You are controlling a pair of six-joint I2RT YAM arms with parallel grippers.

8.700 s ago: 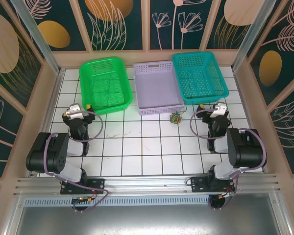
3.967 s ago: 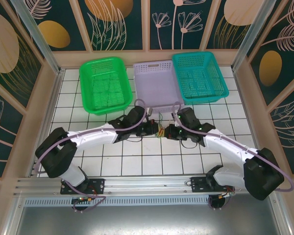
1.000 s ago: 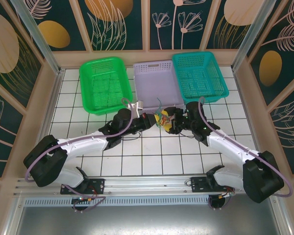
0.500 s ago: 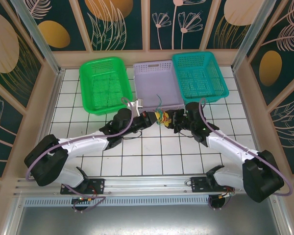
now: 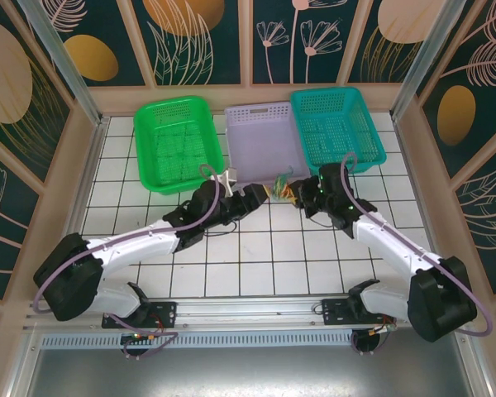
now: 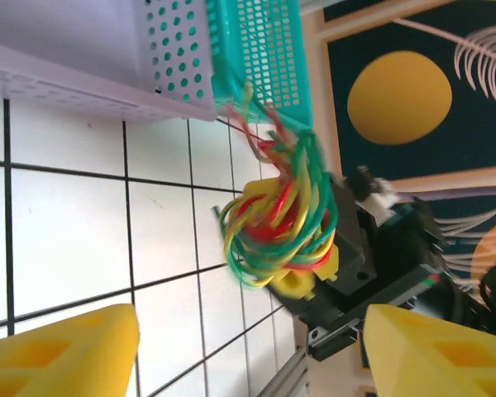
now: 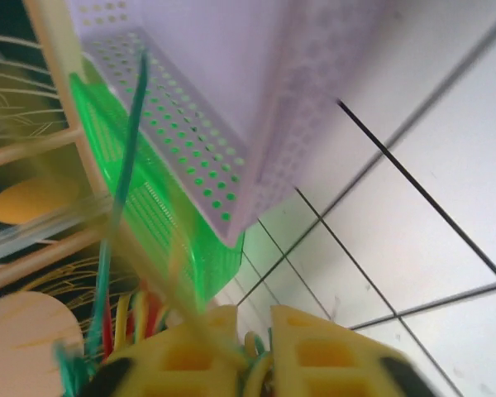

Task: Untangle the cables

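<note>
From the overhead camera I see both arms stretched out across the white tiled worktop (image 5: 256,256), meeting just in front of the near wall of the lilac basket (image 5: 264,141), which sits between a green basket (image 5: 178,141) and a teal basket (image 5: 337,128). The cables (image 6: 277,217) are a bunched knot of green, yellow and red strands at the tip of my right end effector (image 5: 296,195), close to where the lilac and teal baskets meet. On the right wrist camera its yellow fingers (image 7: 306,339) are clenched close together with strands pinched between them, and one green strand runs up past the perforated basket wall. My left end effector (image 6: 252,324) is released: its two yellow fingers stand wide apart at the bottom corners of the left wrist camera, facing the bundle but apart from it, with bare tiles between them. The bundle is blurred, so I can't separate the individual strands.
</note>
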